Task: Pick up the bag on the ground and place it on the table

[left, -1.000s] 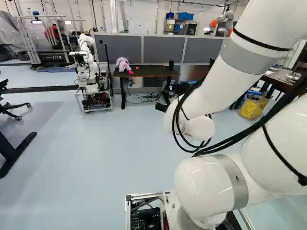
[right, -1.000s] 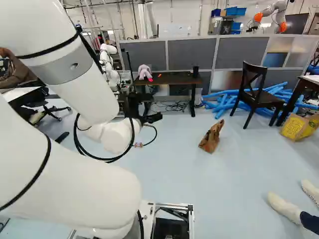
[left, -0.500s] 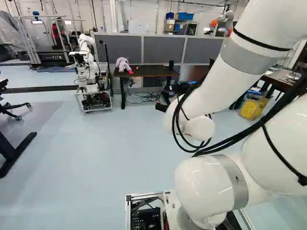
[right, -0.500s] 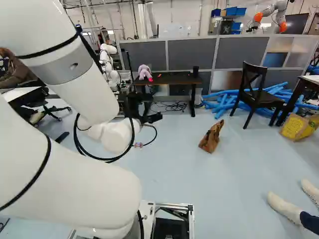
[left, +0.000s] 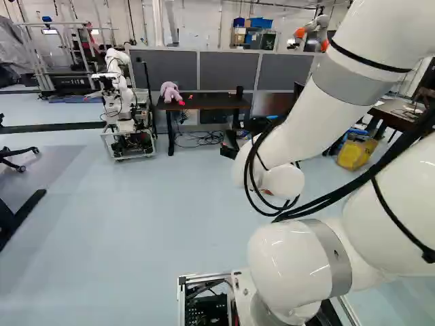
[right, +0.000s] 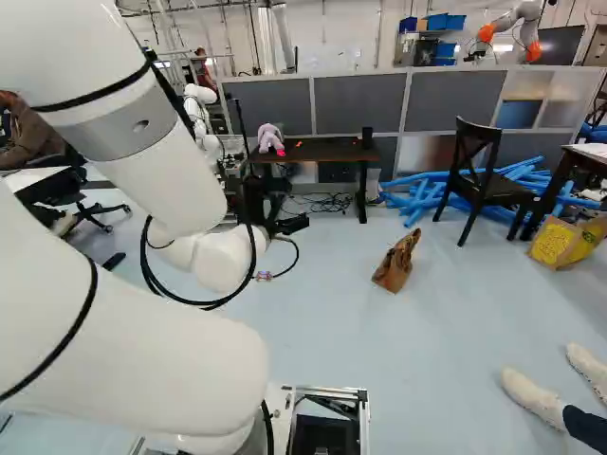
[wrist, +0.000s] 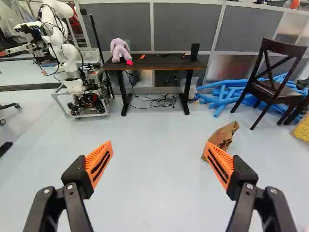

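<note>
- While the gripper hung above the floor, its jaws stood wide apart.
- The brown bag sat on the floor, nearer than the dark table and rightward of it.
- A purple plush toy rested near the table's left end.
- Blue tubes lay by a chair, far right; another robot stood far left.
</note>
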Tool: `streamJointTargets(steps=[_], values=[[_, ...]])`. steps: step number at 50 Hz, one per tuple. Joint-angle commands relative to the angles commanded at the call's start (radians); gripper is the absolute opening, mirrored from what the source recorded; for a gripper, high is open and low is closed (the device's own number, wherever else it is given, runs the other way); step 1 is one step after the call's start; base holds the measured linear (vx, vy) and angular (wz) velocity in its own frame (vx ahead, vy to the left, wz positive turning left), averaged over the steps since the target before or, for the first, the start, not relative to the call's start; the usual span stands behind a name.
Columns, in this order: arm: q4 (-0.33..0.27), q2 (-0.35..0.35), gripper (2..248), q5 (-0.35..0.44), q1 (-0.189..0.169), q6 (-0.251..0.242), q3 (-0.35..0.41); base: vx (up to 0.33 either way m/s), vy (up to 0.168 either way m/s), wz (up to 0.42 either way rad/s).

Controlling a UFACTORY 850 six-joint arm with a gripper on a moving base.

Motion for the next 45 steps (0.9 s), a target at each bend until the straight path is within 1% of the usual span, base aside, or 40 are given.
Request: streamJointTargets(steps=[14,45], values=[[0.0,0.0,247,0.0,0.0,0.0,0.0,0.054,-0.072,0.002],[0.0,0.0,247,0.0,0.0,0.0,0.0,0.077,-0.099,-0.001]])
